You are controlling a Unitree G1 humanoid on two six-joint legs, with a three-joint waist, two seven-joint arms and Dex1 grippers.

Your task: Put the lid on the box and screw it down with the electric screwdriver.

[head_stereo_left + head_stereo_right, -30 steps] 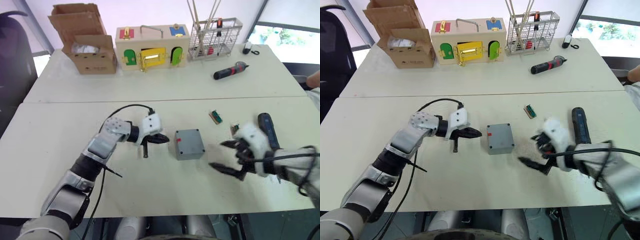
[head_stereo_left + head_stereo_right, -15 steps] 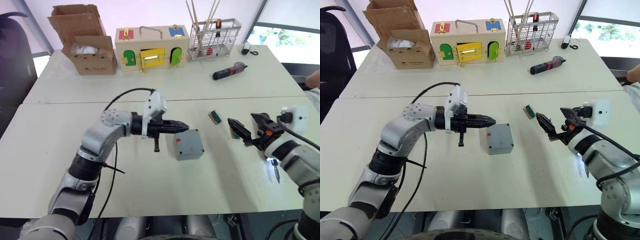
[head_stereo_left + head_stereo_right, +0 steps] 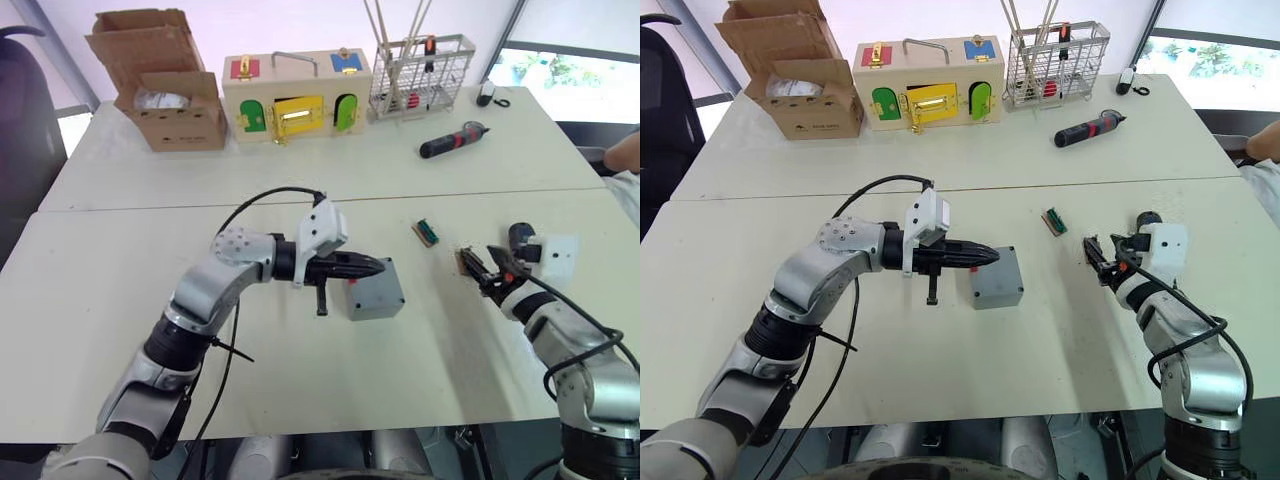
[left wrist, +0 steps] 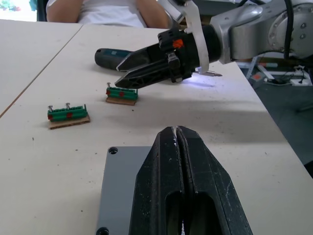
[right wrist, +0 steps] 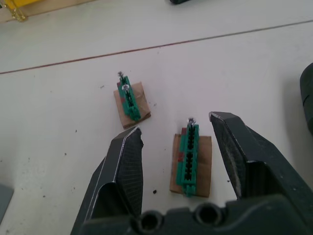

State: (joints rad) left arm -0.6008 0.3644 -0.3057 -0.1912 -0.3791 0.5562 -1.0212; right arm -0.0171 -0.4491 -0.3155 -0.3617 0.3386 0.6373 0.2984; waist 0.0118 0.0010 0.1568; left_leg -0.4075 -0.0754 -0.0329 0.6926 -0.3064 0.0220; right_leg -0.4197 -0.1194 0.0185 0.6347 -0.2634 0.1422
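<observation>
The grey box sits mid-table with the lid lying flat on top, its corner screw holes showing. My left gripper is shut, empty, its tips hovering over the lid's near edge. My right gripper is open, its fingers either side of a green screw strip on cardboard without touching it. The dark electric screwdriver lies on the table just behind the right gripper, partly hidden by the wrist in the eye views.
A second green strip lies between box and right gripper. At the back stand a cardboard box, a wooden box with coloured doors and a wire rack. A red-and-black screwdriver lies nearby. A person is beyond the table's right end.
My left gripper has moved right, from beside the box to over the lid. My right gripper has swung away from the front edge to straddle the green strip, its fingers less spread.
</observation>
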